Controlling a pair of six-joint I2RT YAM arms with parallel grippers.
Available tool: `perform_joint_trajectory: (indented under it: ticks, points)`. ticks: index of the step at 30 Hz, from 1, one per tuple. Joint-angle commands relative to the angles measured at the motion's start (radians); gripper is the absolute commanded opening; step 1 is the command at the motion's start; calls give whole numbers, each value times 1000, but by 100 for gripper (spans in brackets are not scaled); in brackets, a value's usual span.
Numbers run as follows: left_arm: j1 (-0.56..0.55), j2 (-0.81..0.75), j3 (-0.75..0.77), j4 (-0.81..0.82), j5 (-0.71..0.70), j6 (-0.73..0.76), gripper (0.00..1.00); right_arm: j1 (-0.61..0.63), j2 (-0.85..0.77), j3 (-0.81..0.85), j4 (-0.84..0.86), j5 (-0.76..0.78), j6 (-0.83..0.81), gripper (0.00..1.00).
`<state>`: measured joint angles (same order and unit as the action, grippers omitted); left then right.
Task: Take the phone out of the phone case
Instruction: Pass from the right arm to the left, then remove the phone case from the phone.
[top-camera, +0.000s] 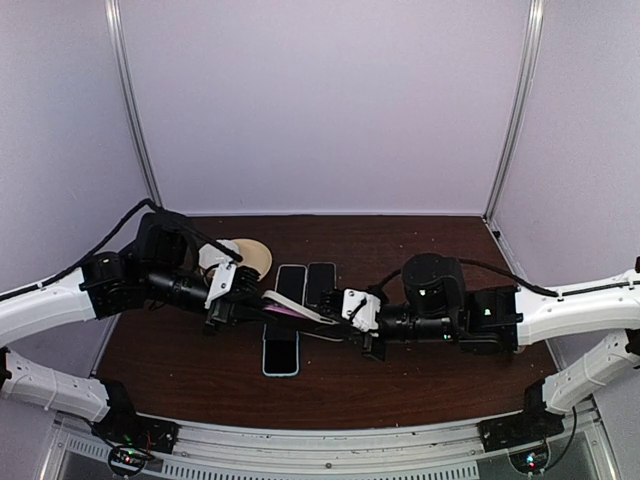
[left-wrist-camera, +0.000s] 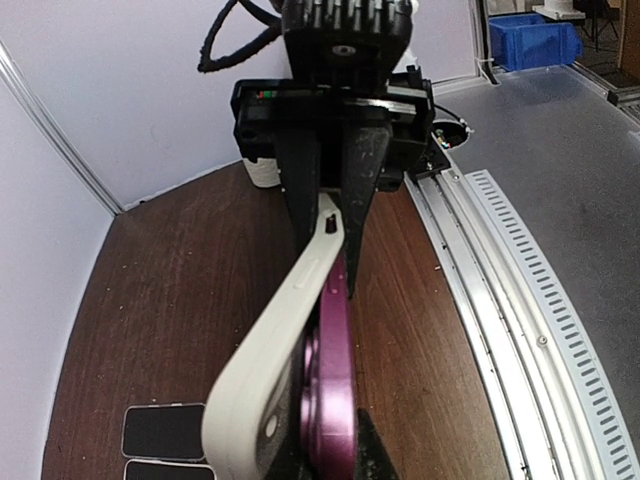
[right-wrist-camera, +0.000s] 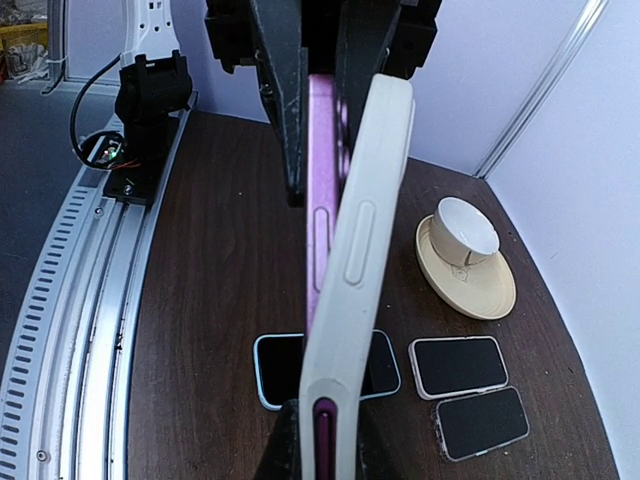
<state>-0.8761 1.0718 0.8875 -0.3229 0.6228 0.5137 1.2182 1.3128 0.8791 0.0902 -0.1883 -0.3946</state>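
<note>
Both hands are holding a purple phone (right-wrist-camera: 320, 170) in a rubbery cream phone case (right-wrist-camera: 362, 250) in the air above the middle of the dark brown wooden counter (top-camera: 420, 385). The left hand (top-camera: 250, 305) is pressing its fingers together on the left end of the purple phone, where the cream phone case is bowing away from it. The right hand (top-camera: 340, 322) is pinching the right end, where the cream phone case is hugging the phone closely. Beneath them, a light-blue-edged phone (top-camera: 281, 356) is lying flat on the counter. Two dark-screened phones (top-camera: 290, 282) are lying side by side just beyond it. A round cream saucer (top-camera: 250, 258) with a white cup on it is sitting to their left.
</note>
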Motion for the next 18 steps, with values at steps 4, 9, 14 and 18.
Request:
perform_joint_trajectory:
  ticks: [4, 9, 14, 18]
  points:
    - [-4, 2, 14, 74, -70, 54, 0, 53, -60, -45, 207, 7, 44, 26]
    - [-4, -13, 0, 75, -65, 89, 0, 52, -98, -66, 147, 38, 74, 58]
    - [-5, -22, -8, 70, -64, 115, 0, 53, -133, -77, 100, 63, 87, 67]
    - [-5, -28, -19, 66, -70, 144, 0, 54, -153, -71, 42, 60, 97, 68]
